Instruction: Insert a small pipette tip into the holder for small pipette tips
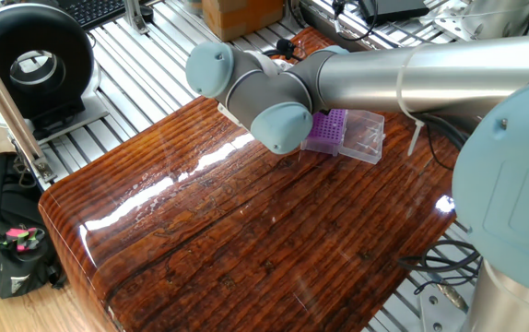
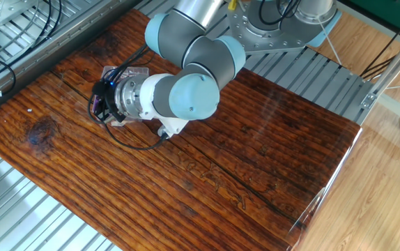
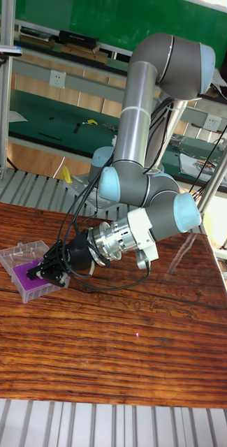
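The holder for small pipette tips [image 3: 17, 274] is a purple block with a clear box part [image 3: 22, 251], lying at the table's left in the tall fixed view. My gripper [image 3: 38, 272] reaches in low from the right, and its black fingers [image 3: 52, 267] come together over the block's middle. No small pipette tip can be made out between them; it would be too small to see. In one fixed view the holder [image 1: 328, 130] shows behind the arm's wrist joint, which hides the gripper. In the other fixed view the gripper [image 2: 98, 104] covers most of the holder.
The brown wooden table [image 1: 246, 240] rests on an aluminium-slat frame [image 1: 145, 65]. A black cable [image 2: 134, 145] loops from the wrist onto the table. A round black device [image 1: 29, 60] stands off the table's far corner and a black bag [image 1: 6, 235] lies on the floor.
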`<state>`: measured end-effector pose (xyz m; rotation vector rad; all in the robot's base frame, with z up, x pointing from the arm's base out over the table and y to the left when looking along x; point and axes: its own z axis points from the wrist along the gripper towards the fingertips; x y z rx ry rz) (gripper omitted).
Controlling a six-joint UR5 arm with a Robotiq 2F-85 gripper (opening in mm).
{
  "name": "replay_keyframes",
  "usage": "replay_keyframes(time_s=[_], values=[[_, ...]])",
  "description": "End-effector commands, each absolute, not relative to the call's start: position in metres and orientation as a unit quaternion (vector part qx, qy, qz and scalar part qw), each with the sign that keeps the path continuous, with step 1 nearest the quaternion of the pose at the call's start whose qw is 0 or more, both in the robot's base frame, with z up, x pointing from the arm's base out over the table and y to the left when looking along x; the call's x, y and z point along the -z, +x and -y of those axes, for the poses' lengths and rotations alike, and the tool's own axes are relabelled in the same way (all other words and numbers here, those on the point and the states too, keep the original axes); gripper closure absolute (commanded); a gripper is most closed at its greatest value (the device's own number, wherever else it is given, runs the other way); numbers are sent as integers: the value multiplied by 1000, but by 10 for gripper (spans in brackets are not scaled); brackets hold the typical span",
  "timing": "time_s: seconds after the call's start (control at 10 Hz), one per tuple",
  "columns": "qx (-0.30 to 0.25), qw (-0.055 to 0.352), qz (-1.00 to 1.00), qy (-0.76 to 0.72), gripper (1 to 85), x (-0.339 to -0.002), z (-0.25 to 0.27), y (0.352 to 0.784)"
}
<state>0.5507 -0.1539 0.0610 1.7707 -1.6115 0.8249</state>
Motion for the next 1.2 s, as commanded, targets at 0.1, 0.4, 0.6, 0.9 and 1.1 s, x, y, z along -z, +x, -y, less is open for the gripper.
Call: replay_keyframes(time_s=[0.1,0.4,0.6,0.9,1.1], values=[[-301,298,615,665,847,-56,152,548],[-296,294,616,668,847,-54,149,549],[-294,294,618,667,847,-54,148,549],[-289,295,623,665,837,-53,145,547],[-288,296,623,664,813,-54,146,547]])
